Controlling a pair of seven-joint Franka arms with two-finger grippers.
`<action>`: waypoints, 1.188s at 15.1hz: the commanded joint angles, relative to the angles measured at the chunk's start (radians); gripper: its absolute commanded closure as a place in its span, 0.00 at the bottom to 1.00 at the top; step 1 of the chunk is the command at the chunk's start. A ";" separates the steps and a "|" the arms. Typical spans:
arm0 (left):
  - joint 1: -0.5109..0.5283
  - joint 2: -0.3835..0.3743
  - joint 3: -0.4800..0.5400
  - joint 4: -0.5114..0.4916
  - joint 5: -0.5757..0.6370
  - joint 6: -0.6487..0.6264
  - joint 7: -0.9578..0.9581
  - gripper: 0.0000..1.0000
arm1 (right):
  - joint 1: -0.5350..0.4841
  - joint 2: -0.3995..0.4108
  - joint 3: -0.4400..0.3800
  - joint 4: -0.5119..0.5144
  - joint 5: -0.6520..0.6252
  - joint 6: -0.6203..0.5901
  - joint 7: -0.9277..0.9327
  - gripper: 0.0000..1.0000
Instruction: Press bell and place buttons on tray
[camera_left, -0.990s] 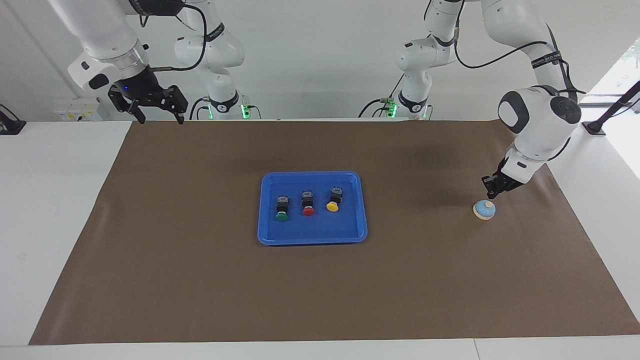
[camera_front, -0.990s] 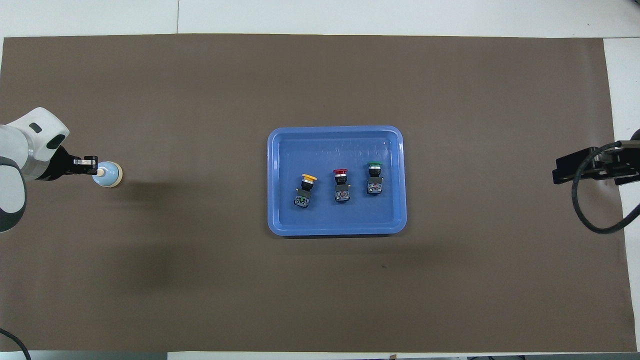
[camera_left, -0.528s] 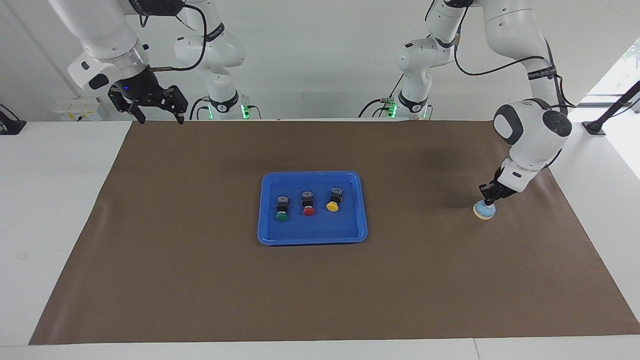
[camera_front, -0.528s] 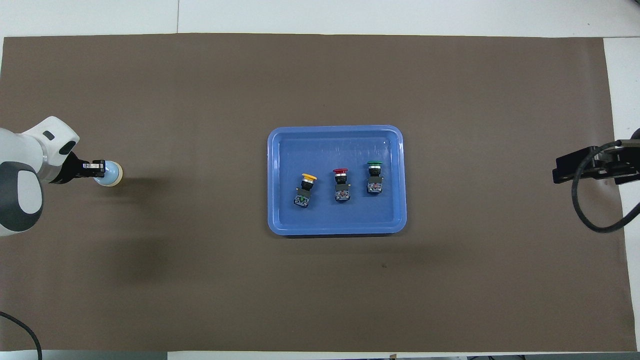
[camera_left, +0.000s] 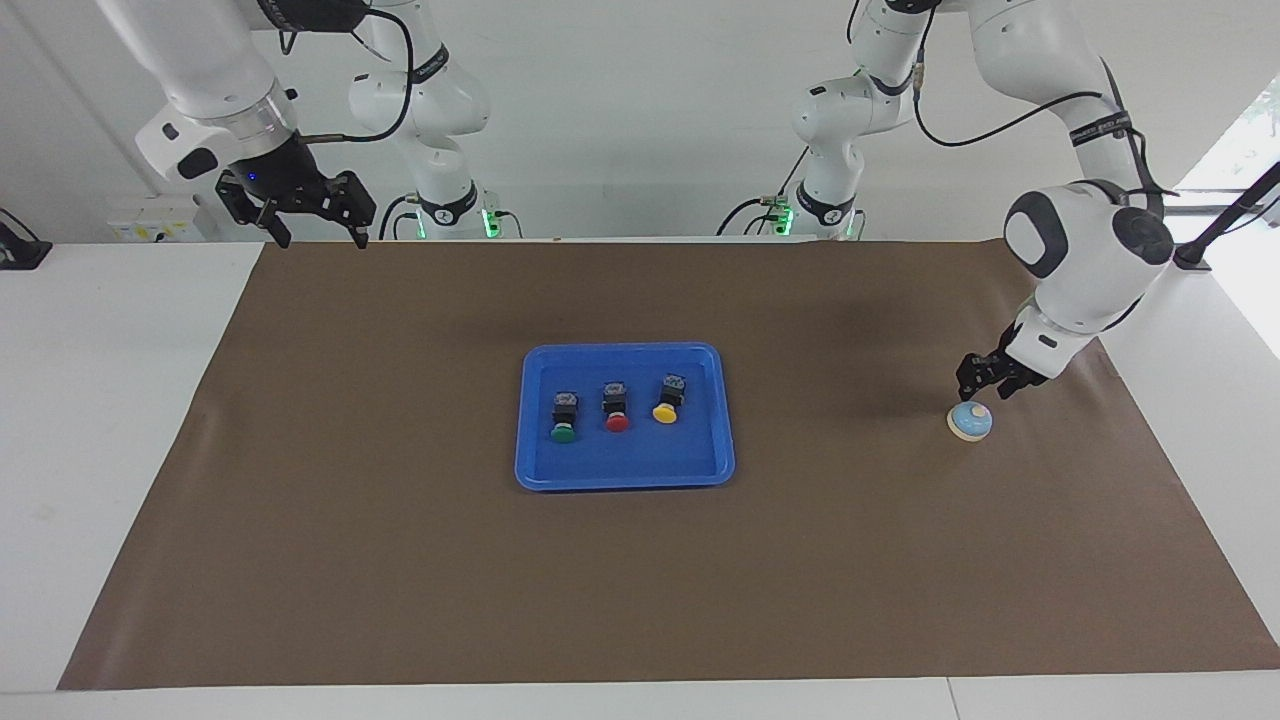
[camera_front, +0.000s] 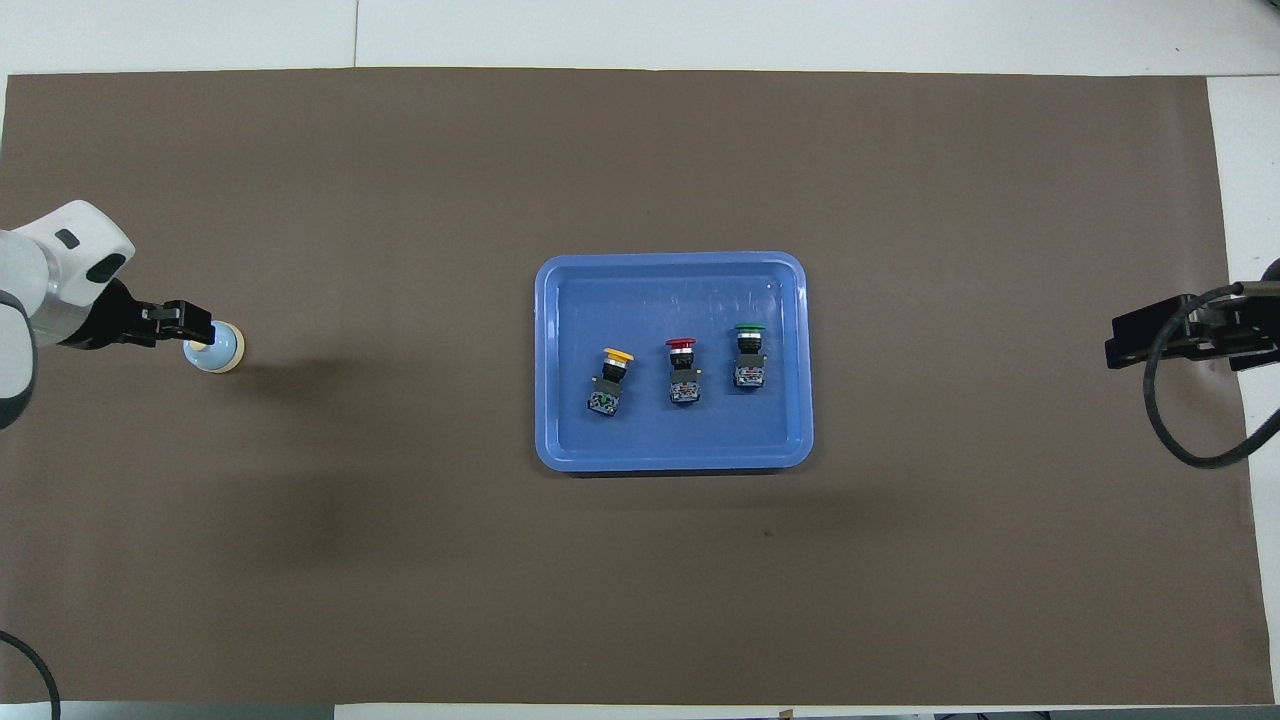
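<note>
The bell (camera_left: 970, 421) sits on the brown mat toward the left arm's end of the table; it also shows in the overhead view (camera_front: 222, 350). My left gripper (camera_left: 982, 390) is opening just above it, clear of the knob, and shows in the overhead view (camera_front: 197, 325). The blue tray (camera_left: 625, 480) lies mid-table and holds the green button (camera_left: 564, 417), red button (camera_left: 616, 408) and yellow button (camera_left: 667, 400) in a row. My right gripper (camera_left: 322, 238) waits open and empty, raised over the mat's edge near its base.
The brown mat (camera_left: 400, 560) covers most of the white table. The tray (camera_front: 670, 460) with its buttons is the only other thing on it. A black cable loops by the right gripper (camera_front: 1140, 340) in the overhead view.
My left gripper came down onto the bell's knob half a second ago and has now lifted off it. The right arm, tray and buttons have not moved.
</note>
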 joint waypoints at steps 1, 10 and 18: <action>-0.045 -0.061 0.004 0.144 0.000 -0.238 -0.010 0.00 | -0.012 -0.007 0.006 -0.004 -0.013 -0.011 -0.019 0.00; -0.089 -0.145 0.009 0.183 -0.004 -0.415 -0.080 0.00 | -0.012 -0.007 0.006 -0.004 -0.013 -0.011 -0.019 0.00; -0.152 -0.122 0.026 0.192 0.014 -0.401 -0.087 0.00 | -0.012 -0.007 0.006 -0.004 -0.013 -0.011 -0.019 0.00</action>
